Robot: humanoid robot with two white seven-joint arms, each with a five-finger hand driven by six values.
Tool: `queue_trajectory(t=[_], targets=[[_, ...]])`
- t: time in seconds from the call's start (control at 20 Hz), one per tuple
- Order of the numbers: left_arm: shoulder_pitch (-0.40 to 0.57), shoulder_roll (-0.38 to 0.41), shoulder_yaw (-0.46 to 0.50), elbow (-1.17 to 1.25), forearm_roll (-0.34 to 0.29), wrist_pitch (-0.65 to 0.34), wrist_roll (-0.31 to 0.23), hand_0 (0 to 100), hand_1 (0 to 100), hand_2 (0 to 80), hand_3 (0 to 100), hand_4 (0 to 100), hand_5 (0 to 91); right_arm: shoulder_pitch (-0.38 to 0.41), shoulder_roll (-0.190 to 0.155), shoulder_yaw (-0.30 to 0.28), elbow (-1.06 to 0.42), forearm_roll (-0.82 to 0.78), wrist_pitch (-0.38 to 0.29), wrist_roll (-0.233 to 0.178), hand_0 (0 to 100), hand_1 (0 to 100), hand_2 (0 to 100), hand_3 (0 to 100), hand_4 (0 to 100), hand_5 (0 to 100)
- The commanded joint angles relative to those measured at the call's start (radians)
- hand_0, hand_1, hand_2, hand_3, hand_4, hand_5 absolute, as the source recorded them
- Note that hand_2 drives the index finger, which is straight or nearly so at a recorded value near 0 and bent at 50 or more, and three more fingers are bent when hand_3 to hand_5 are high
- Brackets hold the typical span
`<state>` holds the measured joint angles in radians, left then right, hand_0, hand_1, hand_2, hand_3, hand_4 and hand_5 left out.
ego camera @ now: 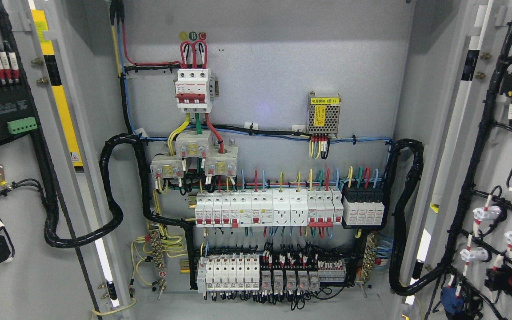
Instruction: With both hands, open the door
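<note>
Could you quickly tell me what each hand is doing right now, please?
Left hand: not in view.
Right hand: not in view.

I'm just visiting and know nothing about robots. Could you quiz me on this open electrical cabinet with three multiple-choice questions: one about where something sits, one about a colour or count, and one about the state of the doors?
1. Where is the small mesh-cased power supply?
A. upper right of the back panel
B. bottom left
C. on the left door

2. What colour is the terminal strip on the left door?
A. red
B. green
C. blue

3. How do the doors stand?
A. both shut
B. only one open
C. both swung open

Answers: 1 A, it sits above the breaker rows, right of centre. 2 B, it is bright green. 3 C, the left door and right door flank the exposed wiring; no robot hand is in view.
</note>
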<state>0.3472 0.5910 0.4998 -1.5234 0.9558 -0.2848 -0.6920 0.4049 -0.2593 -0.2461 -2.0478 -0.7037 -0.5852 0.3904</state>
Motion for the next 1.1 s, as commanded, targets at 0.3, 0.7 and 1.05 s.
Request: queue_trajectory(t=[0.3,0.7,1.05], targets=[[0.006,0.003,-0.02,-0.167,0.0,0.001,0.003,12,56,0.0,0,0,0.0,-0.006,-0.043,0.31,0.082,0.128,0.005,0.001,0,50,4,0,0,0],[0.047,-0.126,-0.353,-0.233,-0.205,-0.01,0.032,12,56,0.0,0,0,0.0,-0.006,-0.034,0.378,0.409,0.173,0.011,0.002,0,50,4,0,0,0],[0.105,-0.377,-0.524,-0.083,-0.451,-0.002,0.077,12,56,0.0,0,0,0.0,-0.072,0.025,0.441,0.924,0.176,0.01,0.005,0,50,4,0,0,0]])
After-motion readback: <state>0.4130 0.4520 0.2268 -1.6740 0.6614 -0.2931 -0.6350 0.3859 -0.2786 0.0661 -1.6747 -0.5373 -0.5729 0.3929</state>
